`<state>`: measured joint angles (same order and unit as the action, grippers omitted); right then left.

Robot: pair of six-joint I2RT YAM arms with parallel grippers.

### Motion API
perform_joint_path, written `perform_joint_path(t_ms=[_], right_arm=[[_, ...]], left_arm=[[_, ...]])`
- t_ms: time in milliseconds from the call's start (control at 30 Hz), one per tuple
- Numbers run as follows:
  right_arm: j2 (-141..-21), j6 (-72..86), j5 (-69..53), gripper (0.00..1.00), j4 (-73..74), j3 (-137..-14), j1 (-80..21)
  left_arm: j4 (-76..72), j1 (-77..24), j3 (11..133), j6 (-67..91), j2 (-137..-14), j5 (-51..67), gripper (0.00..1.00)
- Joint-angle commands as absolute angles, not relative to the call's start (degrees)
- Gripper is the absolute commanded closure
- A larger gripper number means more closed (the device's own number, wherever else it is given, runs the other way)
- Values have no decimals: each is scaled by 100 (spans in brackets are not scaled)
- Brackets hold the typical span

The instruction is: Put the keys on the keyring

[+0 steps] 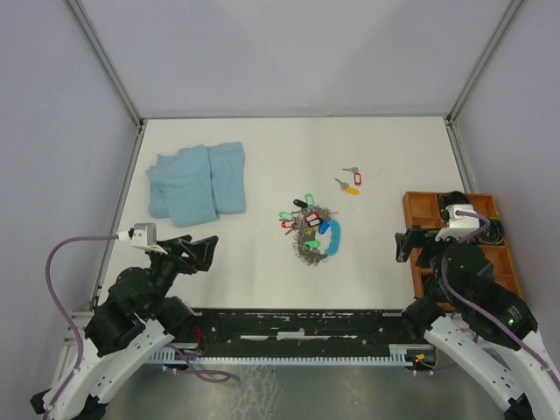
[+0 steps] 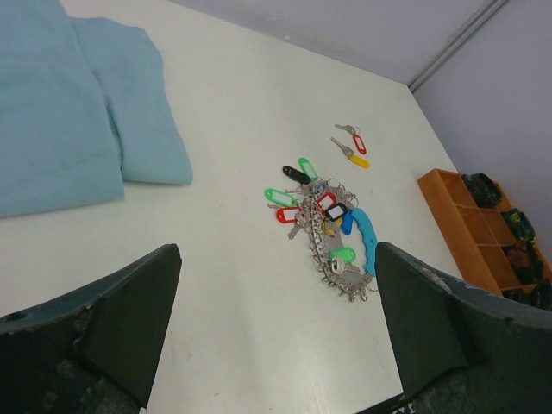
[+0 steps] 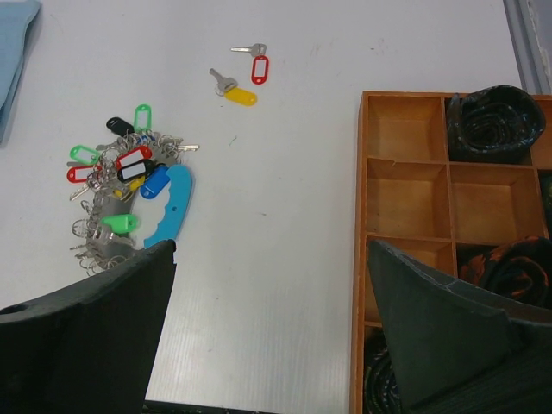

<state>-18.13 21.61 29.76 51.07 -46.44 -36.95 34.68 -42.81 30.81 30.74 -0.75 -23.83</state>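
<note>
Along the near edge of the bench I am hovering the left end effector and the right end effector, both released and empty, since two loose keys are lying toward the far right corner, well apart from the crowded keyring sitting mid-bench.

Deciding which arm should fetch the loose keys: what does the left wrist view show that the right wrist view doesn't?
Left wrist only: the open left gripper and most of the folded blue cloth, just a corner sliver in the other. Right wrist only: the open right gripper and a top-down look into the wooden tray, which the left sees obliquely. Both: the key bunch, plus the loose red-tagged key and yellow-tagged key lying apart from it.
</note>
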Motion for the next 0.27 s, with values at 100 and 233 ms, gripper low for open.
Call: perform_joint_path(t_ms=[100, 233], right_arm=[[-1827, 2167, 3091, 0, 5143, -4789, -3698], [-1938, 2231, 3014, 0, 5041, -4669, -3694]], left_arm=[[3391, -4247, 3126, 3176, -146, -2408, 1], [3413, -4245, 3133, 3157, -152, -2403, 1]])
